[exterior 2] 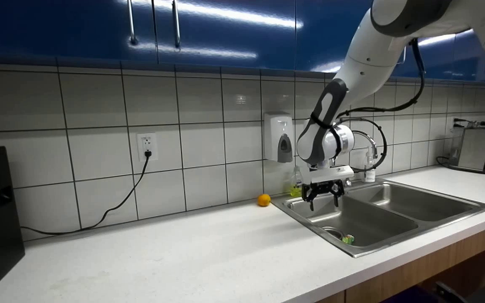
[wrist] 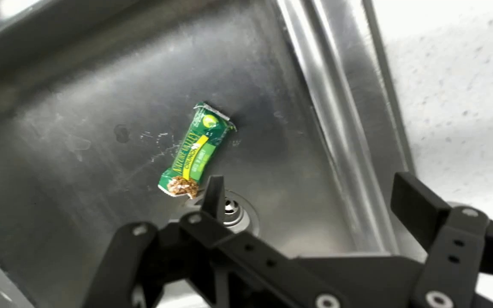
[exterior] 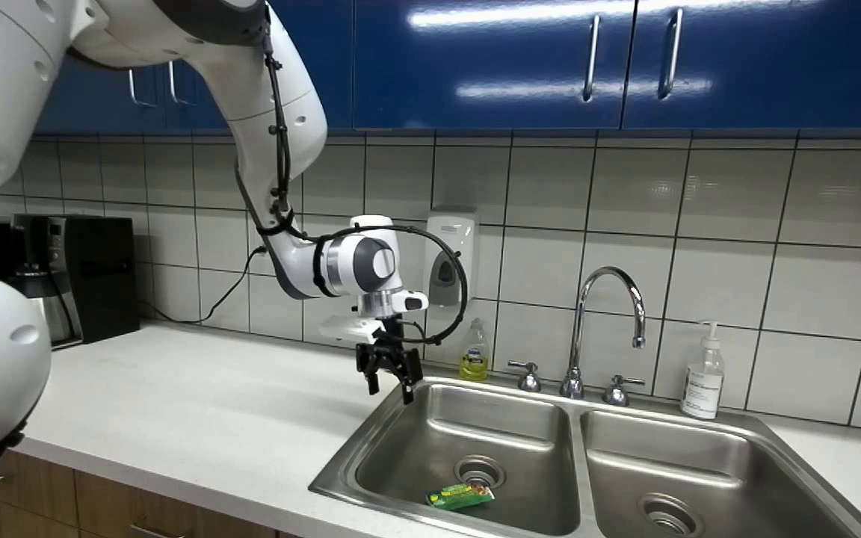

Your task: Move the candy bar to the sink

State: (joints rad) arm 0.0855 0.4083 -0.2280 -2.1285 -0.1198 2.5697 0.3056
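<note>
Inside the sink (exterior: 581, 463), the candy bar (wrist: 195, 152) lies, perhaps touching the drain (exterior: 480, 471).

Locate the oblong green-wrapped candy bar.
In both exterior views, the candy bar lies in the left basin of the stainless steel sink, by the round metal drain.

The candy bar (wrist: 196, 150) reads "Nature Valley Crunchy".
</note>
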